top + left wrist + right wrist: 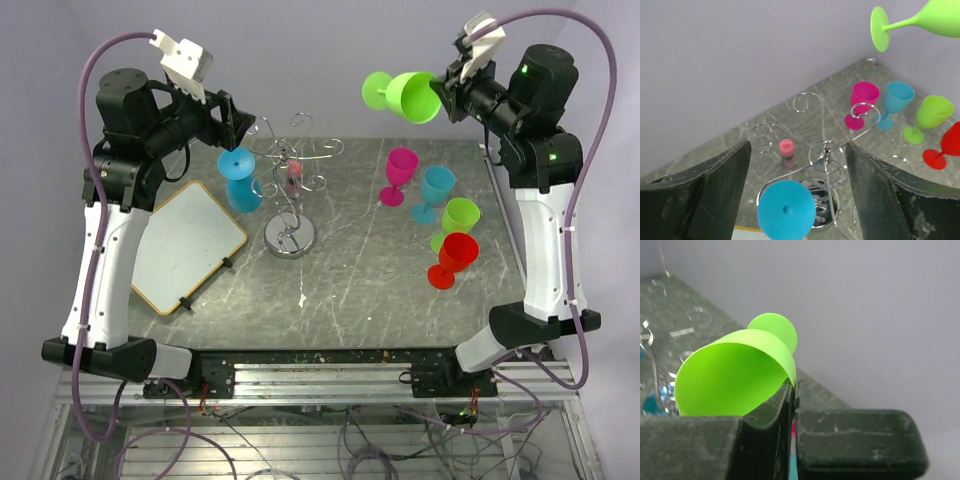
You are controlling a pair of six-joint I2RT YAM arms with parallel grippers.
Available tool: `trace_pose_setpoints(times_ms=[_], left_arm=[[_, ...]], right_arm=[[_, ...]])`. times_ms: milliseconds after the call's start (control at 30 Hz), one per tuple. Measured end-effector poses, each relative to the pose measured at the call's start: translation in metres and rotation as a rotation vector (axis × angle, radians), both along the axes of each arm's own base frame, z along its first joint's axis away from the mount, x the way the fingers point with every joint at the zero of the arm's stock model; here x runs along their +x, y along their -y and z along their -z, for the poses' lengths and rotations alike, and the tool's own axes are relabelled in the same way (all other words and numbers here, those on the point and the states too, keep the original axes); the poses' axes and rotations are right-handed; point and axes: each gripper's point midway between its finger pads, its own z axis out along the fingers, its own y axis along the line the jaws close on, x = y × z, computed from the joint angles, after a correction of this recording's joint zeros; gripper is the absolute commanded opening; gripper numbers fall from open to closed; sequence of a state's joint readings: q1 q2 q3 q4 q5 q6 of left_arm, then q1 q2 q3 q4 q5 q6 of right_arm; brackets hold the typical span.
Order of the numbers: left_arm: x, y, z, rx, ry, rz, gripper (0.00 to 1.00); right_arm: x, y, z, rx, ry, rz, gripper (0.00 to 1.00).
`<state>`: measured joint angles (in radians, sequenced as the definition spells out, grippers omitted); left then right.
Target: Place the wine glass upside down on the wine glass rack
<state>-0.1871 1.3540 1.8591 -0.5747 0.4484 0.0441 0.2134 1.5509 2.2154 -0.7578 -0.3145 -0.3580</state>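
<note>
The silver wire rack (291, 196) stands at the table's middle left on its shiny disc base (290, 239). A blue wine glass (239, 178) hangs upside down from one of its left arms. In the left wrist view its round foot (786, 210) sits below the rack's hub (826, 152). My left gripper (236, 122) (797, 148) is open and empty, just above and behind that glass. My right gripper (446, 96) (795, 388) is shut on the rim of a lime green wine glass (404, 95) (735, 374). It holds the glass high in the air on its side, foot pointing left.
A magenta (399, 174), a blue (435, 191), a green (457, 222) and a red glass (453, 259) stand upright at the right. A white board (186, 247) lies left of the rack. A small pink bottle (786, 152) stands behind the rack.
</note>
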Motion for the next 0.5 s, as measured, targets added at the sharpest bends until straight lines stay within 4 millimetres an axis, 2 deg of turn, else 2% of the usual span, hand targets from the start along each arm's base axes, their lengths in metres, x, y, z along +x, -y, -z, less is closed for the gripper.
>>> trace_pose_setpoints(times_ms=[133, 267, 367, 500], left_arm=[[0.012, 0.019, 0.0, -0.075, -0.041, 0.033, 0.84], [0.024, 0.043, 0.004, -0.147, -0.095, 0.082, 0.83], [0.033, 0.058, 0.009, -0.21, -0.147, 0.115, 0.83], [0.041, 0.073, 0.014, -0.289, -0.21, 0.154, 0.82]], right_arm=[[0.003, -0.014, -0.034, 0.115, 0.066, -0.05, 0.0], [0.004, -0.033, -0.05, 0.204, 0.081, -0.134, 0.0], [0.008, -0.052, -0.053, 0.255, 0.064, -0.206, 0.0], [0.012, -0.083, -0.038, 0.274, 0.006, -0.282, 0.0]])
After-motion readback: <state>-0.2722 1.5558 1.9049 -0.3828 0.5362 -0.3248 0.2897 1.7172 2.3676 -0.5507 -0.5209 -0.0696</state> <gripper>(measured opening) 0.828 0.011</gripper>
